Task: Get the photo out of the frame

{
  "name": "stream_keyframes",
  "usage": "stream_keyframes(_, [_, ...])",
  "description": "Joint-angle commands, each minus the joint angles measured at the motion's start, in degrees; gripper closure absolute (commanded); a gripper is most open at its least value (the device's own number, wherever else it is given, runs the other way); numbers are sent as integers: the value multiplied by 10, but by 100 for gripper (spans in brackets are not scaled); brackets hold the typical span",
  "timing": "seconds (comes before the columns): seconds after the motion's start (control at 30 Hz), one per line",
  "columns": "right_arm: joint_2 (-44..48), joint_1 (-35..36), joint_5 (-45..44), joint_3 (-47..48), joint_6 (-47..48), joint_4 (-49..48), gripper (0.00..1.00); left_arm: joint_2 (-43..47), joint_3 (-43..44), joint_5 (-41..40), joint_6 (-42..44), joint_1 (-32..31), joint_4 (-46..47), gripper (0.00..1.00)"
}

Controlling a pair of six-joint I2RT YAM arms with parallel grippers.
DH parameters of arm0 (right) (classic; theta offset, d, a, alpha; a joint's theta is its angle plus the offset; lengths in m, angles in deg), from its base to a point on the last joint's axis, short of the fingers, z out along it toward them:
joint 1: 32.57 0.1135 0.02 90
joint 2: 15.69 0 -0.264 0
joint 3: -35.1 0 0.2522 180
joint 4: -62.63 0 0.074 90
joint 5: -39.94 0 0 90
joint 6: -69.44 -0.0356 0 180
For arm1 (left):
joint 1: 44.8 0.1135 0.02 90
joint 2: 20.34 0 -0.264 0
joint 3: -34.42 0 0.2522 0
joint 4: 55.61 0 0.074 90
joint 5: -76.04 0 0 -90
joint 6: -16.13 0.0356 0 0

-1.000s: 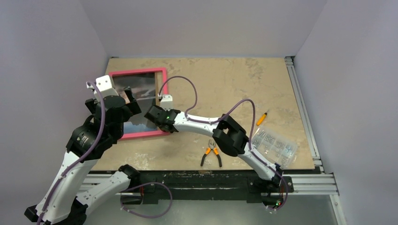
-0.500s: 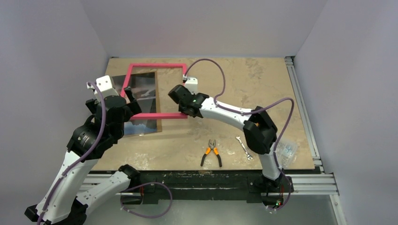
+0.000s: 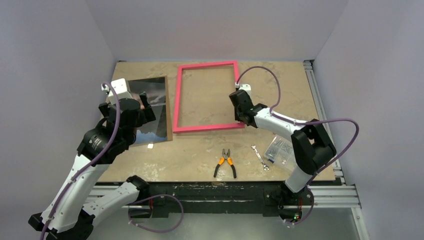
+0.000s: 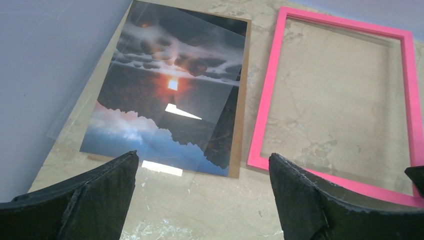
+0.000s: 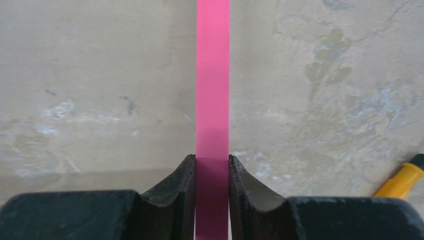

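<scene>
Beside the frame (image 3: 207, 64), the photo (image 4: 165, 95) lay flat; right gripper (image 5: 212, 162) pinched the frame's border, left gripper (image 4: 202, 156) hung wide open, empty.

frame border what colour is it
Bright pink, on the thin rectangular picture frame; shows best in the left wrist view.

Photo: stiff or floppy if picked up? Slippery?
Probably thin and floppy: the photo lies flat on the brown board. Likely slippery, given its glossy glare. Flush edges may resist a pinch.
</scene>
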Motion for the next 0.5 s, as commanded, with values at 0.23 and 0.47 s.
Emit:
stream_keyframes(0.23, [53, -94, 81, -92, 187, -71, 100, -16, -6, 33, 7, 6, 18, 2])
stream_keyframes(0.47, [34, -107, 85, -98, 182, -89, 100, -23, -8, 51, 11, 8, 24, 2])
